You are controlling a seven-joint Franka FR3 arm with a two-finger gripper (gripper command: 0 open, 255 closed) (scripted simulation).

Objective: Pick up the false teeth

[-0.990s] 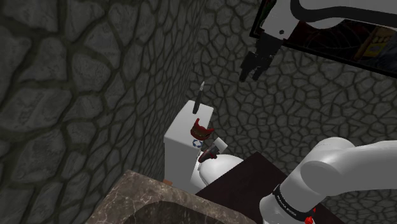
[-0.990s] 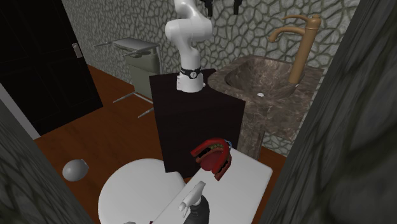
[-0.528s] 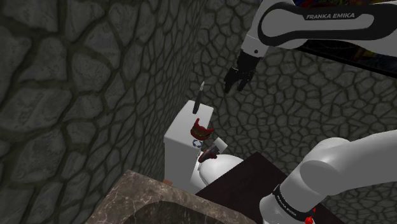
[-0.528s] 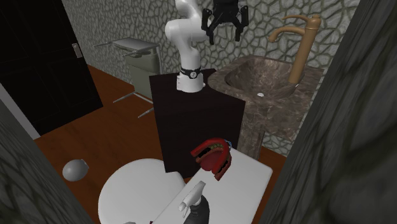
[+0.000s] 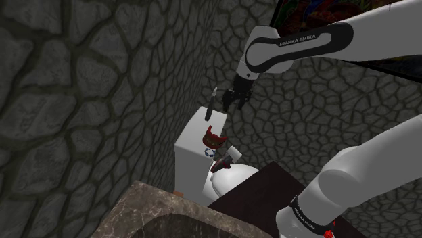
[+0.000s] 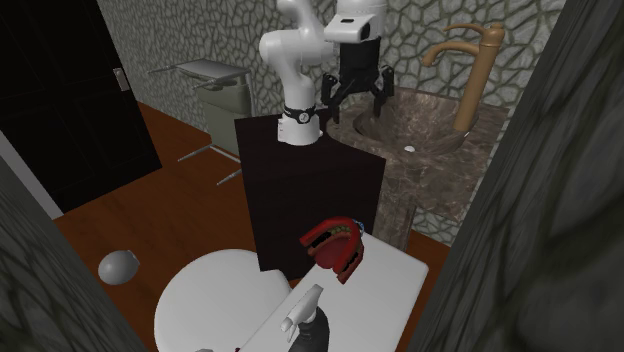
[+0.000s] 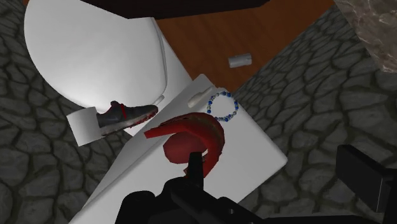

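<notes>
The false teeth (image 5: 214, 138) are a dark red denture lying on the white toilet tank lid (image 5: 193, 128), near the end closest to the stand. In the second exterior view the false teeth (image 6: 333, 246) sit on the tank lid (image 6: 385, 290) in front of the dark stand. My gripper (image 5: 233, 99) hangs open in the air well above the lid, just beside the tip of a dark spray bottle (image 5: 212, 101). Seen from across, the gripper (image 6: 356, 88) has its fingers spread apart with nothing between them. In the wrist view the false teeth (image 7: 192, 137) lie below the hand.
A bead bracelet (image 7: 224, 106) lies by the teeth, and a grey and red shoe (image 7: 124, 115) beside the tank. The spray bottle (image 6: 305, 322) stands on the lid. A stone sink (image 6: 400, 125) with a faucet (image 6: 472, 70) flanks the stand. Rough stone wall (image 5: 81, 81) runs close along the tank.
The arm has swung down and toward the shoulder view's left, bringing the gripper from high by the picture frame to just beside the spray bottle's tip. The teeth have not moved.
</notes>
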